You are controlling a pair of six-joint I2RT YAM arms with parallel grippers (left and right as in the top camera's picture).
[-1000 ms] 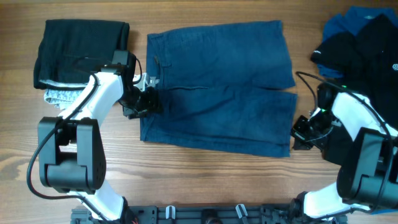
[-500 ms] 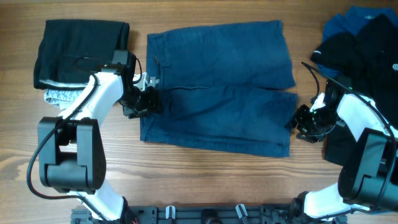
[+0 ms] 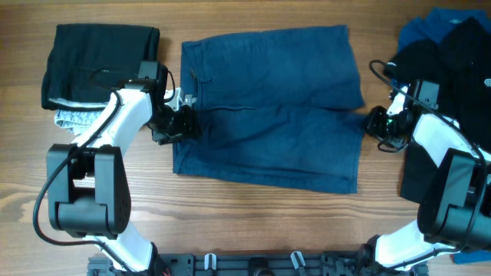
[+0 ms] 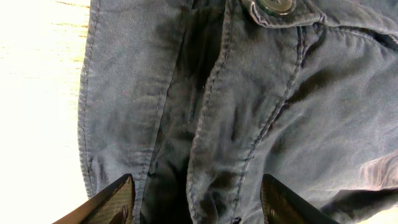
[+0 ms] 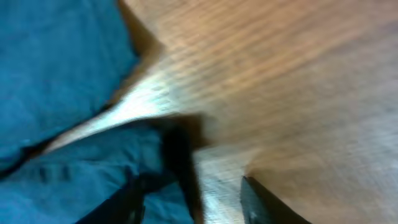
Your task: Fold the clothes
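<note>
The dark navy shorts (image 3: 268, 107) lie spread flat mid-table, waistband to the left and both legs to the right. My left gripper (image 3: 179, 123) hovers over the waistband by the fly, open; in the left wrist view its fingers (image 4: 115, 202) straddle the fly seam (image 4: 208, 118) below the button (image 4: 272, 6). My right gripper (image 3: 377, 123) sits just off the leg hems, level with the gap between the legs. Its view is blurred: the gripper (image 5: 196, 199) stands open over the shorts' edge (image 5: 62, 81) and bare wood, holding nothing.
A folded black garment (image 3: 100, 57) lies at the back left with light grey cloth (image 3: 70, 116) poking out beneath it. A heap of black (image 3: 449, 61) and bright blue (image 3: 430, 27) clothes fills the right edge, running under my right arm.
My right gripper has opened and moved from the shorts' near right corner toward the back, up to the gap between the legs. The left arm and the shorts have not moved.
</note>
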